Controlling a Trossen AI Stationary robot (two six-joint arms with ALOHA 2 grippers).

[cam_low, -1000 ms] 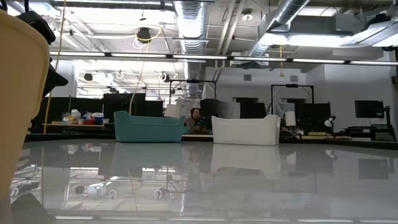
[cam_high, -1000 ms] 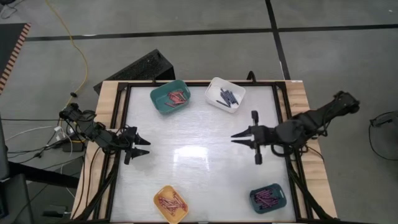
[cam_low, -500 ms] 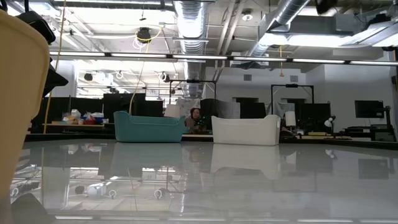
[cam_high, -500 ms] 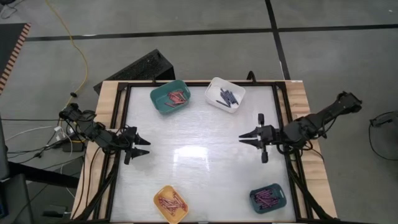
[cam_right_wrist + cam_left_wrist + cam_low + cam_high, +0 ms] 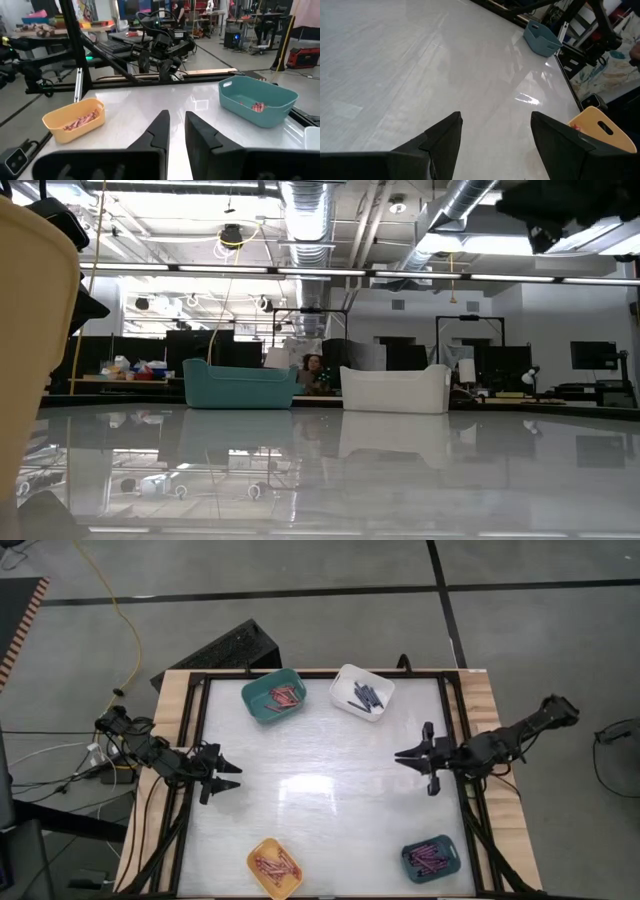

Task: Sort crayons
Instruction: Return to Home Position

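The crayons lie sorted in four bins: red ones in the teal bin (image 5: 273, 697), dark blue ones in the white bin (image 5: 362, 692), brownish-red ones in the yellow bin (image 5: 275, 867), magenta ones in the blue-grey bin (image 5: 432, 858). No loose crayon shows on the white tabletop (image 5: 320, 780). My left gripper (image 5: 232, 776) stays open at the table's left edge, nothing between its fingers (image 5: 445, 140). My right gripper (image 5: 400, 755) hangs above the table's right side, pointing level toward the left. Its fingers (image 5: 161, 127) stand a narrow gap apart, with nothing between them.
A black frame (image 5: 450, 680) rims the table, with wooden boards outside it. In the low view the teal bin (image 5: 240, 385) and white bin (image 5: 395, 390) stand at the far edge and the yellow bin (image 5: 30, 330) is close at left. A person sits in the room behind.
My right gripper has drawn back toward the table's right edge and sunk lower, its finger gap unchanged. In the low view, its arm now shows at the upper right.
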